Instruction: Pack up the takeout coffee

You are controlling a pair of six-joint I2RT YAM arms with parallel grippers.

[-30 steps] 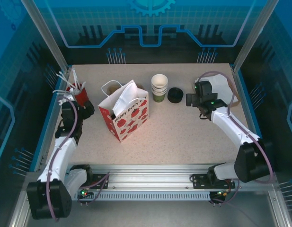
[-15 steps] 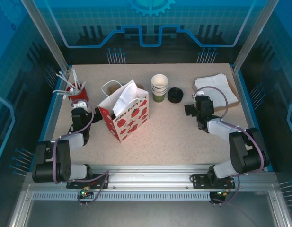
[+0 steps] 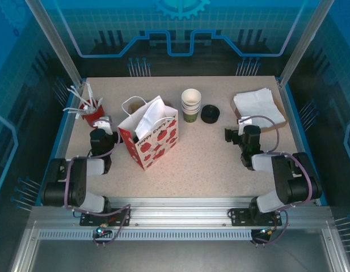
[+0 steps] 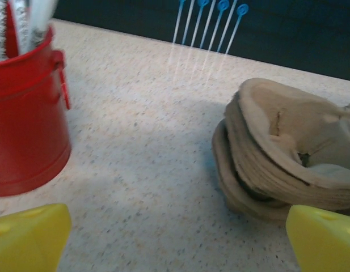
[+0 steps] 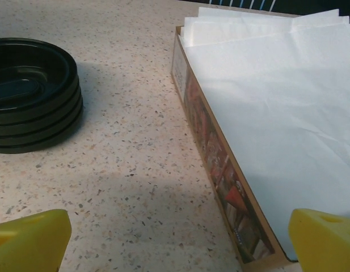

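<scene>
From above, the left gripper by the red bucket and the right gripper by the napkin stack stood spread, with bare table between. The paper bag hid its inside, so the takeout coffee's place could not be told. Left wrist: pulp carriers were cut off rightward. Right wrist: black lids were cut off leftward.

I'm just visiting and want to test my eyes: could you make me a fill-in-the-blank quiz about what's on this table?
1. The bucket at the left of the table is ___ in colour.
2. The stack of lids beside the paper cups is ___ in colour.
3. Seen from the arms, the napkins lie to the ___ of the lids.
Missing words: red; black; right.
</scene>
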